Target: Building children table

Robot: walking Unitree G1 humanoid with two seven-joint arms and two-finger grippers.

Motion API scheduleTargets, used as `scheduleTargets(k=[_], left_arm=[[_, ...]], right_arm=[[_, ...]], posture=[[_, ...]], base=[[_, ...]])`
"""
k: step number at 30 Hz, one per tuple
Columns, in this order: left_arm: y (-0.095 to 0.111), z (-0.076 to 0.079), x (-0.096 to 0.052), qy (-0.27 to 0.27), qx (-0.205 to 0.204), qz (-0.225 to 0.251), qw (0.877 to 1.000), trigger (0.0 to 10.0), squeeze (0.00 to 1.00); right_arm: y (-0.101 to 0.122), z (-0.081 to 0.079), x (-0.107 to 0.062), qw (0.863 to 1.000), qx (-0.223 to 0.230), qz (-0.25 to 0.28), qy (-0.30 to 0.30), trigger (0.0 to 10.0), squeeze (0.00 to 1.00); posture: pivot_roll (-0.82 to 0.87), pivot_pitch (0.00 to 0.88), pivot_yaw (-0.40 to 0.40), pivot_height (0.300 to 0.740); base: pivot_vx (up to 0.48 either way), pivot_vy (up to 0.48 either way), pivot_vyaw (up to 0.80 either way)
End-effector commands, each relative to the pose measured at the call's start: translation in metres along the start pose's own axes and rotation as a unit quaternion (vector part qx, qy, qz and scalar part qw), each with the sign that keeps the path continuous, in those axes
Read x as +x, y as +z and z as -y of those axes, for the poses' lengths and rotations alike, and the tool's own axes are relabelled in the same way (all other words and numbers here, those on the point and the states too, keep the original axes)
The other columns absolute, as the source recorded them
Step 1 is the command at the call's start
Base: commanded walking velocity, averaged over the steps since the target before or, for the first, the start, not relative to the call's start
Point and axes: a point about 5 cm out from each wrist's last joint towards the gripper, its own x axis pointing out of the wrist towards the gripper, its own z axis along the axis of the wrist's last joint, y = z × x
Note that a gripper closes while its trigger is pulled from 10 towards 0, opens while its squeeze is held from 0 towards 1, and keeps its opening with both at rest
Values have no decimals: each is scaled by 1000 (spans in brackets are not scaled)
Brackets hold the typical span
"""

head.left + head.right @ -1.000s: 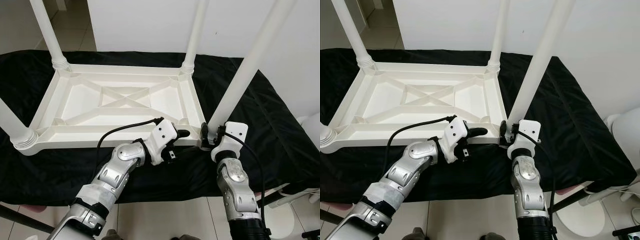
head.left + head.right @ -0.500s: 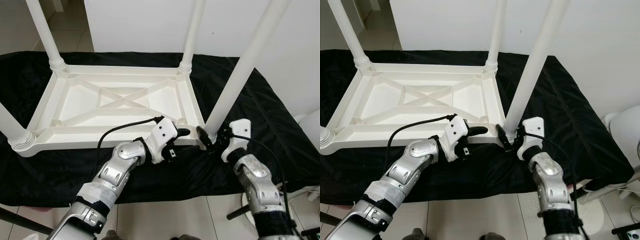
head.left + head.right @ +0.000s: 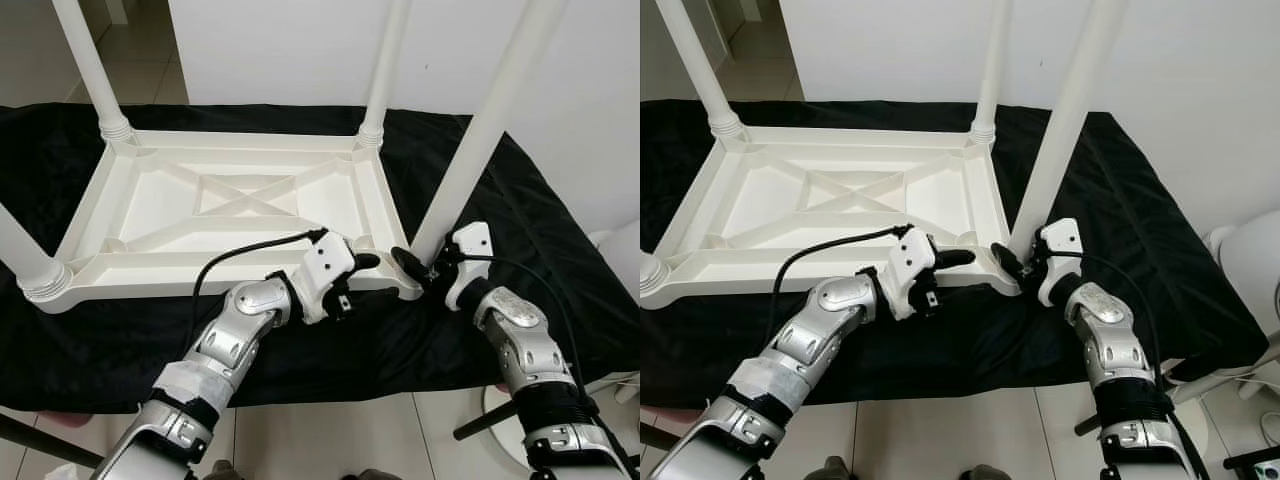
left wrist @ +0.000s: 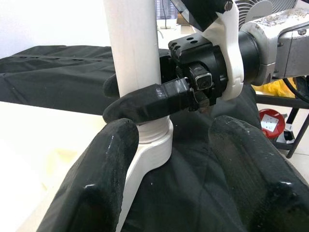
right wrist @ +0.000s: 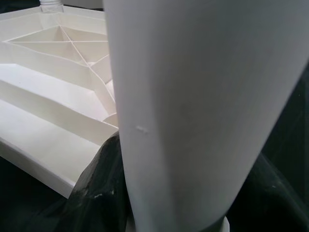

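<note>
A white plastic children's table (image 3: 200, 262) lies upside down on a black cloth, its legs pointing up. My right gripper (image 3: 415, 268) is at the base of the near right leg (image 3: 480, 140), where the leg meets the table's corner. It is shut on the leg, with one black finger (image 4: 149, 101) across the front of it. In the right wrist view the leg (image 5: 203, 96) stands between both fingers (image 5: 101, 188). My left gripper (image 3: 355, 280) hovers open at the front rail just left of that corner, with its fingers (image 4: 101, 179) spread wide and holding nothing.
Three more legs stand in the table: far left (image 3: 95, 70), far right (image 3: 385, 70) and near left (image 3: 25, 255). The black cloth (image 3: 540, 220) covers the whole support. A white wall rises behind. A white round object (image 3: 620, 250) sits low at the right.
My right forearm has swung out to the right while its gripper stayed at the leg's base, turning around it. The left arm has hardly moved.
</note>
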Motion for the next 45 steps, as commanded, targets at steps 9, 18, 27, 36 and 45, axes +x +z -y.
scheduleTargets(k=[9, 18, 27, 36, 45], left_arm=[[-2, 5, -1, -21, -2, -3, 1000, 10000, 0], [-1, 4, 1, -19, -1, 1, 1000, 10000, 0], [-2, 6, 1, -22, -1, 1, 1000, 10000, 0], [-3, 6, -3, -17, -1, -1, 1000, 10000, 0], [-3, 7, -4, -16, -2, -2, 1000, 10000, 0]], right_arm=[[-18, -3, -5, 996, 19, -34, -80, 10000, 0], [-21, -15, -3, 980, 45, -42, -188, 10000, 0], [-19, -28, -1, 944, 66, -41, -321, 10000, 0], [-10, -49, 9, 926, 90, -29, -367, 10000, 0], [-4, -48, -1, 935, 99, 8, -341, 10000, 1000]], posture=[[8, 0, -57, 740], [5, 0, -64, 740], [8, 0, -65, 740], [25, 0, -79, 740], [27, 0, -78, 740]], base=[[0, 0, 0], [0, 0, 0], [0, 0, 0], [0, 0, 0], [0, 0, 0]])
